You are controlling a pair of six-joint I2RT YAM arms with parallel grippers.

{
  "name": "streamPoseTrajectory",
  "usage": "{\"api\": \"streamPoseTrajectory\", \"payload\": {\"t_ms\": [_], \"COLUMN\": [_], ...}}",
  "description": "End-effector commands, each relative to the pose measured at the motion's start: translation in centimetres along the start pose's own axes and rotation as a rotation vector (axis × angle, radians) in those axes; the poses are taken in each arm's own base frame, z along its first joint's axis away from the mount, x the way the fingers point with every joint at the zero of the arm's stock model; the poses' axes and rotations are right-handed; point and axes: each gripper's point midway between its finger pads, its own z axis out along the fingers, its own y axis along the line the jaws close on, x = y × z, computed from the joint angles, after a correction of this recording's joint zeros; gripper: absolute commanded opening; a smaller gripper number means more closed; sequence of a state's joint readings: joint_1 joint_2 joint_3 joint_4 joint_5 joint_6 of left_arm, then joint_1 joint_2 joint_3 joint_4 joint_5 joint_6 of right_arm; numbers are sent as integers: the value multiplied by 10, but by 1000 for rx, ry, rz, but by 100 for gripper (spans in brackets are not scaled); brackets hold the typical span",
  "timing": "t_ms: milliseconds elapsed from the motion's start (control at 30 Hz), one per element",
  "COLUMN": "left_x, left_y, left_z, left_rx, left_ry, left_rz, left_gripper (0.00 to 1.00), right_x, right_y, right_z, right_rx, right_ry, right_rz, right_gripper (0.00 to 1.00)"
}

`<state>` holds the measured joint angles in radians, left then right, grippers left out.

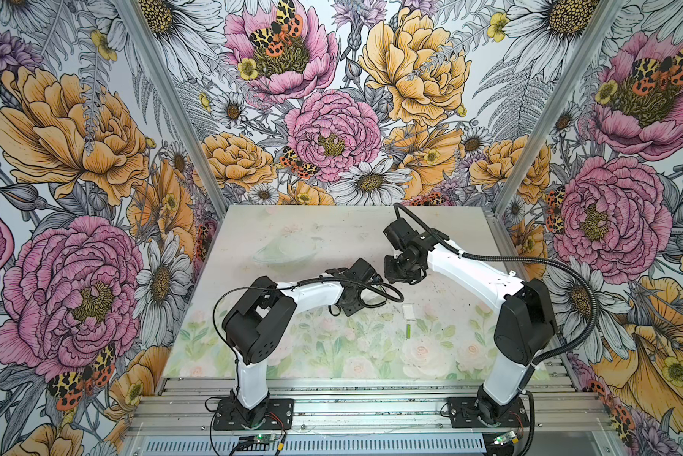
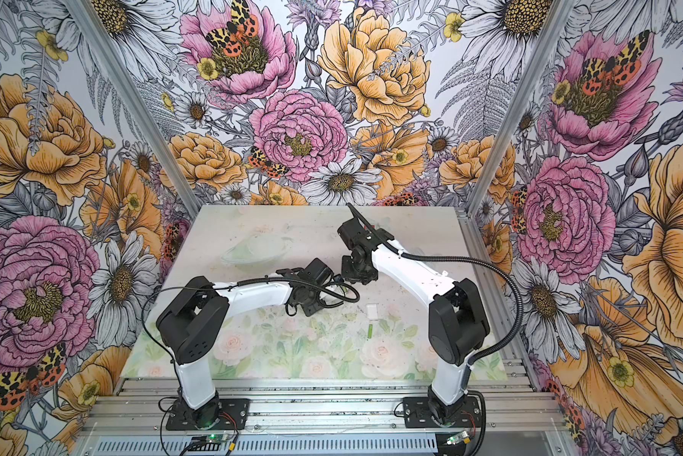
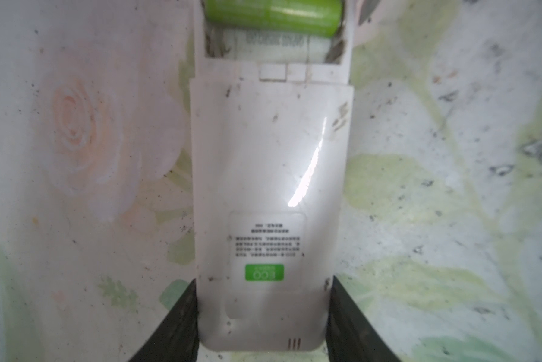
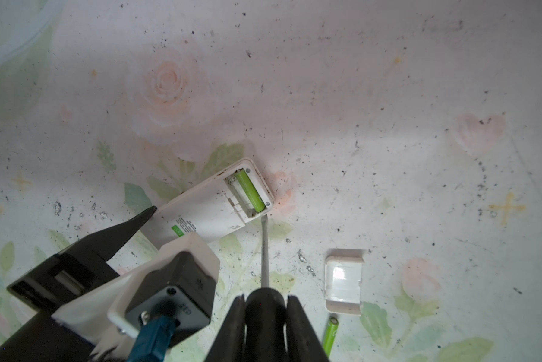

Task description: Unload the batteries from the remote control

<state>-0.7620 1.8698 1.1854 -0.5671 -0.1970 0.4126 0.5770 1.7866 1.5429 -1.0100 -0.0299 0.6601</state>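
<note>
Seated battery [image 4: 247, 191] [image 3: 273, 14], green, lies in the open compartment at one end of the remote [image 4: 201, 219] [image 3: 269, 156]. The slot next to it shows a bare white floor with print. In the left wrist view this battery is cut by the frame's edge.

Furthest left on the table [image 1: 332, 229], in both top views, stands a clear bowl [image 1: 282, 252] [image 2: 253, 252], well apart from everything else.

Next comes the left gripper [image 3: 263, 282]. Its jaws stand about half spread and clamp the remote by its two long sides, at the end away from the compartment. The remote lies back up, with its label and a green ECO mark showing.

To the right of it, the right gripper [image 4: 265, 297] has its jaws drawn narrow around the black handle of the screwdriver [image 4: 265, 254]. The shaft points at the remote's compartment end. The tip sits just beside that end's corner, but I cannot tell whether it touches.

Further right the cover [image 4: 343, 282] [image 1: 409, 312] [image 2: 372, 311] lies flat on the table, apart from the remote. Just beside it, on the side nearer the arm bases, lies the loose battery [image 4: 330, 335] [image 1: 409, 331] [image 2: 370, 331], also green, flat on the table.
</note>
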Motion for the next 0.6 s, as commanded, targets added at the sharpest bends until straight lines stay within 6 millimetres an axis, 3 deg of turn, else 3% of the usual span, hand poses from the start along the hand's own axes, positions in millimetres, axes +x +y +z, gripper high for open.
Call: {"api": "streamPoseTrajectory", "payload": {"t_ms": [0,567], "left_x": [5,5], "left_y": [-1,0], "left_z": [6,6], "left_rx": [-11,-12], "left_ry": [22,22], "left_rz": [23,25], "left_gripper": [0,0], "right_x": [-11,-17], "right_y": [12,10], "right_z": [-11,-21], "right_rx": [-44,-50], "right_ry": [-43,-78], "right_rz": [-20,20], "right_gripper": [0,0]}}
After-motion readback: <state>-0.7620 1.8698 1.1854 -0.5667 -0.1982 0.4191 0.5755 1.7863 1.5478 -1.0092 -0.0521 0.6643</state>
